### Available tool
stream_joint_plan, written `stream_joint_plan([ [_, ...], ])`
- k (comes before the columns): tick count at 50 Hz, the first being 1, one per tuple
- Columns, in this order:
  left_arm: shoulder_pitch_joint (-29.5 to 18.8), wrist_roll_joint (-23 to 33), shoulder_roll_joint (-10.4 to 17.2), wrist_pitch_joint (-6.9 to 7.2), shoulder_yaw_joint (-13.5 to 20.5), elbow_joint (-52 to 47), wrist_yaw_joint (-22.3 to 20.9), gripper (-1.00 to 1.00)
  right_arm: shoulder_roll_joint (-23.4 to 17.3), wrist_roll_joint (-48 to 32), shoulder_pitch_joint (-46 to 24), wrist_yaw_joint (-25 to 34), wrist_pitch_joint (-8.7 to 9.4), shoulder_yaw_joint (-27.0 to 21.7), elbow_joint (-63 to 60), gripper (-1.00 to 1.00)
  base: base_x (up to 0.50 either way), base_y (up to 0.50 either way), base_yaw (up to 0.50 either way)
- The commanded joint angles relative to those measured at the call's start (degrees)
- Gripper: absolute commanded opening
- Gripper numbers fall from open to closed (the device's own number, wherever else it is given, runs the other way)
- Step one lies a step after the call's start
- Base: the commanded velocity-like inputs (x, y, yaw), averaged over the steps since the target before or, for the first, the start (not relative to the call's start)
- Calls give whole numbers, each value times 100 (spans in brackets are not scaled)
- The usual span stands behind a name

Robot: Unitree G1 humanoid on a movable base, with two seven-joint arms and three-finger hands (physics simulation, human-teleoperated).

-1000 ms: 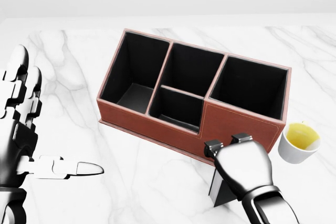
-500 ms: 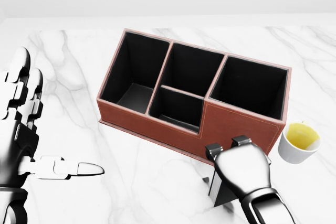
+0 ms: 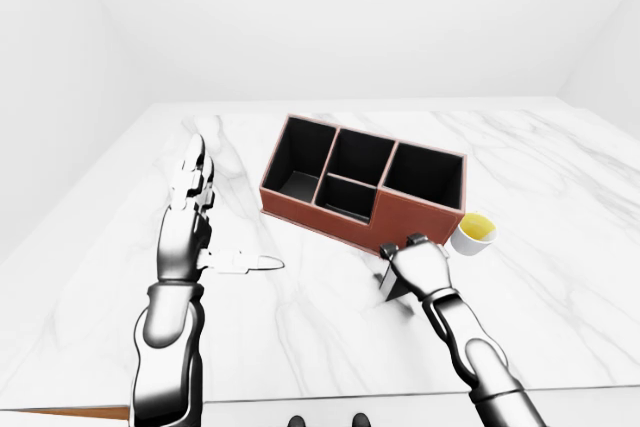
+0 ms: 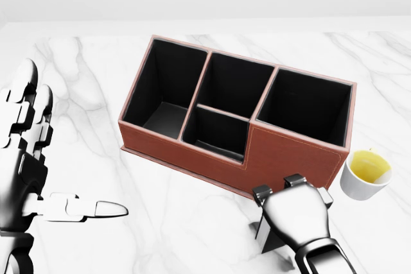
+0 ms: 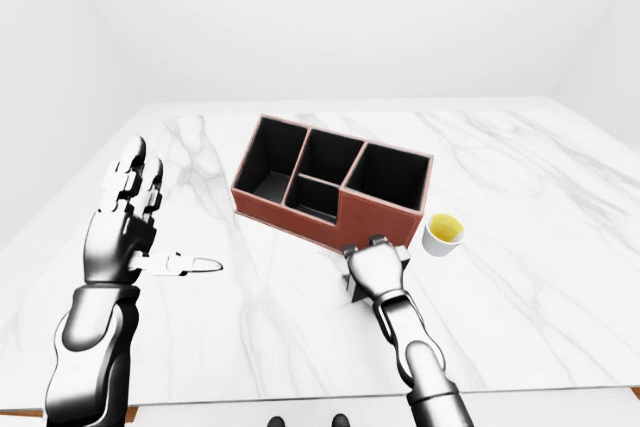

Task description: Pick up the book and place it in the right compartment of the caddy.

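The brown caddy [image 4: 292, 155] with black compartments lies on the white marble table, its right compartment [image 4: 307, 108] empty. The dark book [image 4: 268, 237] stands on the table just below the caddy's lower right wall, mostly hidden under my right hand [image 4: 292, 206]. That hand lies on top of the book with its fingers curled over the book's top edge; the thumb is hidden. My left hand [image 4: 64, 152] is open at the head view's left edge, fingers spread upward and thumb pointing right, well clear of the caddy.
A small white cup [image 4: 366, 174] of yellow liquid stands right of the caddy's lower right corner, close to my right hand. The marble table [image 4: 96, 81] spreads to the left and below the caddy; its near edge shows in the right-eye view [image 5: 300, 399].
My right hand has slid slightly toward the bottom of the head view over the book. The book, the caddy and my left hand have stayed in place.
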Motion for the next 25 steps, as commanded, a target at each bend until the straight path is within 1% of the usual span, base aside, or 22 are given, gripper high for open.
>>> stream_joint_plan([
  [1, 51, 50, -23, 0, -28, -84, -2, 100, -91, -80, 5, -85, 0, -49, 397, -36, 0, 0, 0],
  [2, 54, 54, -26, 0, -31, -93, 0, 100, -96, -40, 31, -18, 0, -74, 403, -74, 0, 0, 0],
  [3, 59, 56, -29, 0, -35, -105, -1, 100, -110, -39, 34, -37, 0, -78, 408, -100, 0, 0, 0],
  [12, 137, 88, -57, 0, -60, -207, -11, 100, -157, -85, 14, -206, 0, -103, 504, -100, 0, 0, 0],
  [17, 181, 85, -72, 0, -59, -285, -24, 100, -130, 18, 58, -235, 0, -112, 312, -100, 0, 0, 0],
  [20, 204, 95, -79, 0, -68, -319, -35, 100, -46, 351, 223, 78, 0, -186, -37, -100, 0, 0, 0],
  [25, 216, 90, -90, 0, -72, -321, -37, 100, -8, 609, 388, 262, 0, -291, -643, -100, 0, 0, 0],
])
